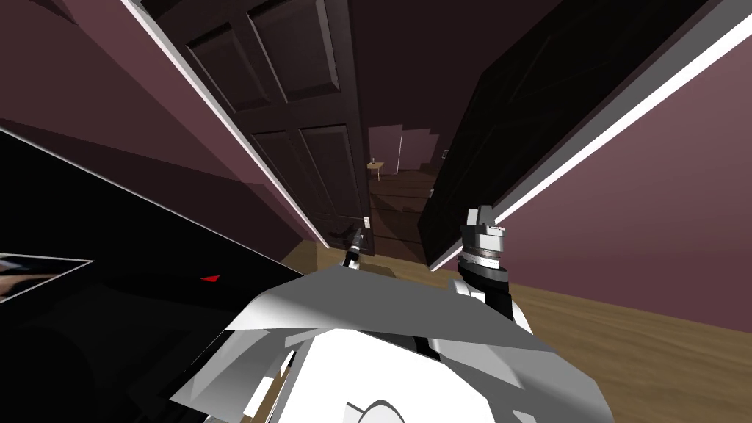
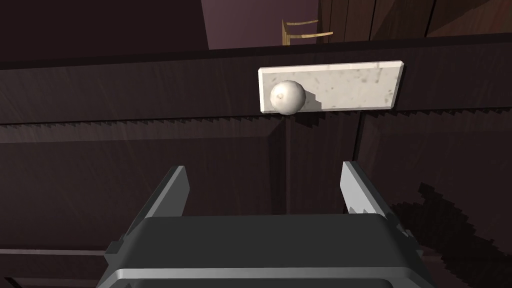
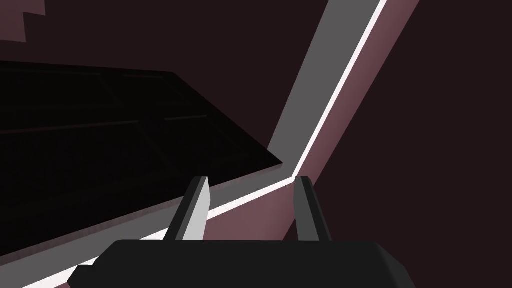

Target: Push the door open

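- Left hand (image 2: 265, 189): the two fingers (image 2: 173, 192) are spread wide, about a third of the view's width apart. Nothing is held between them.
- Door (image 2: 125, 165): dark and panelled, directly ahead of the left hand and close to its fingertips. Whether the tips touch the face cannot be told. The hand's shadow falls on the panel just beside one finger.
- Knob (image 2: 287, 97): white and round, ahead of the fingertips and in line with the gap between them. It is apart from both fingers.
- Plate (image 2: 350, 85): pale, mottled and rectangular, set flat on the door behind the knob. It runs from the knob along the door's rail, close to the door's free edge.
- Door position, head view: the door is ajar. An opening (image 1: 400, 213) lies past its free edge, just beyond the left hand.
- Through the opening: a dark plank floor, then a small light-wood surface on legs (image 1: 376, 168), well beyond the hand, in front of a purplish wall (image 1: 385, 143).
- Right hand (image 1: 479, 215): raised, across the opening from the left hand, just beside a second dark panel (image 1: 514, 110) edged by a white strip (image 1: 587, 147). Its fingers (image 3: 196, 210) are parted by a narrower gap than the left hand's, and nothing is between them.
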{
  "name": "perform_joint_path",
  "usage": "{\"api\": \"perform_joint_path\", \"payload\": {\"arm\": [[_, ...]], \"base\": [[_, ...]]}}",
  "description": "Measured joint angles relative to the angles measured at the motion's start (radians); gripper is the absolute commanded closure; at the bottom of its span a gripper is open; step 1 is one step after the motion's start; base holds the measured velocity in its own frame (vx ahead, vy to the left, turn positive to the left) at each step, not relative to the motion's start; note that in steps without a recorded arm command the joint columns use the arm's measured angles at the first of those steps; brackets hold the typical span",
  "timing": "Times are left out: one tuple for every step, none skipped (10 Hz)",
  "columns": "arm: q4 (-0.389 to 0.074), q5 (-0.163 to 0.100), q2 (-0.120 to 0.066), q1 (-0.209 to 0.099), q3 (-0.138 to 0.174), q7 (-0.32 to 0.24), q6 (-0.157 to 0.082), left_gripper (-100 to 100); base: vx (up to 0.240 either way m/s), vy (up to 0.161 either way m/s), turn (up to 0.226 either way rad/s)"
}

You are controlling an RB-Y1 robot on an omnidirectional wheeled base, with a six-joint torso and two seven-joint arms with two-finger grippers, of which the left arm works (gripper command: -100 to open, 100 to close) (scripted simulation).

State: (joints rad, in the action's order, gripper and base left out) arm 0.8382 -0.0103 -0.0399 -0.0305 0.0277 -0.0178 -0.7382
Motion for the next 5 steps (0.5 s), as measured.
{"api": "perform_joint_path", "payload": {"arm": [[-0.016, -0.001, 0.001, -0.007, 0.001, 0.000, -0.003, -100], [-0.046, -0.003, 0.001, -0.020, 0.003, -0.001, -0.011, -100], [-0.069, -0.004, 0.006, -0.027, 0.003, -0.001, -0.017, -100], [-0.071, -0.005, 0.006, -0.027, 0.003, -0.001, -0.018, -100], [-0.072, -0.005, 0.000, -0.026, 0.004, -0.001, -0.018, -100]], "base": [[-0.002, 0.082, -0.108], [-0.016, 0.119, -0.132], [-0.009, 0.058, -0.031], [0.111, 0.029, -0.018], [0.204, 0.017, -0.042]]}}
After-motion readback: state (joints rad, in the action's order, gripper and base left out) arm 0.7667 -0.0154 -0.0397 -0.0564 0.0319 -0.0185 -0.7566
